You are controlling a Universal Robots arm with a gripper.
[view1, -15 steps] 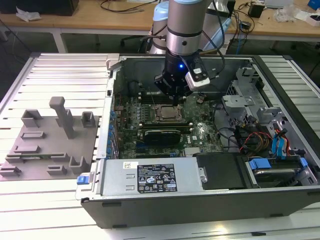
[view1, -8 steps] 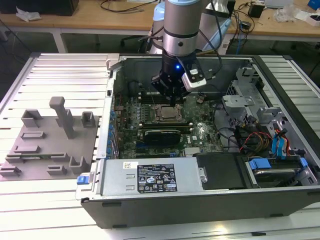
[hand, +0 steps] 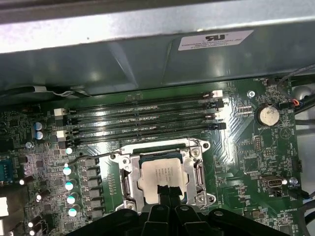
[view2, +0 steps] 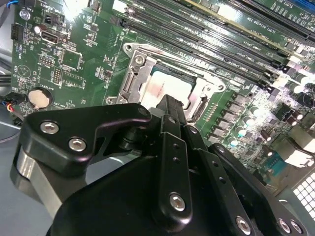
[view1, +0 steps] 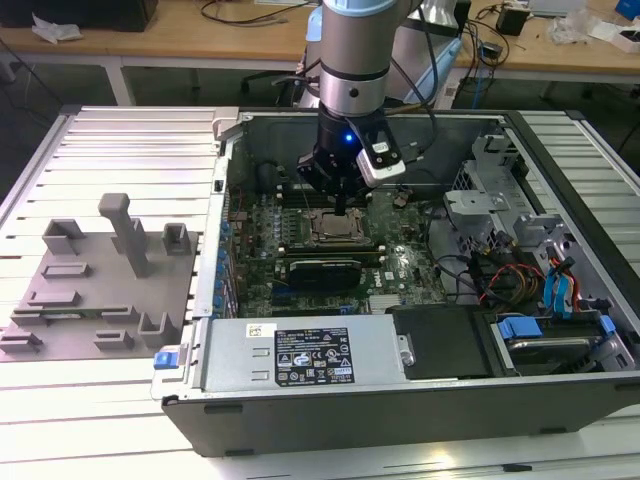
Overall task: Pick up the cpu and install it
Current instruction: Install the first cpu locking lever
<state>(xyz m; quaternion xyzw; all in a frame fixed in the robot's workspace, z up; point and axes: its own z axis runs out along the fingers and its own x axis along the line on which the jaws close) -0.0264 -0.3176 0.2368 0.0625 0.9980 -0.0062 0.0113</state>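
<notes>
I see the gripper [view1: 341, 210] low inside the open PC case [view1: 400, 415], over the socket [view1: 330, 228] mid-board. In the exterior view the grey tray [view1: 90, 290] sits outside the case at 9 o'clock from the socket, and the power supply [view1: 300, 355] is at 6 o'clock. The cpu [hand: 162, 176] lies flat inside the socket's metal frame [hand: 124, 173], silver top up. In the first wrist view the fingers [hand: 172, 196] look pinched together with nothing between them, tips right at the chip's edge; I can't tell if they touch.
</notes>
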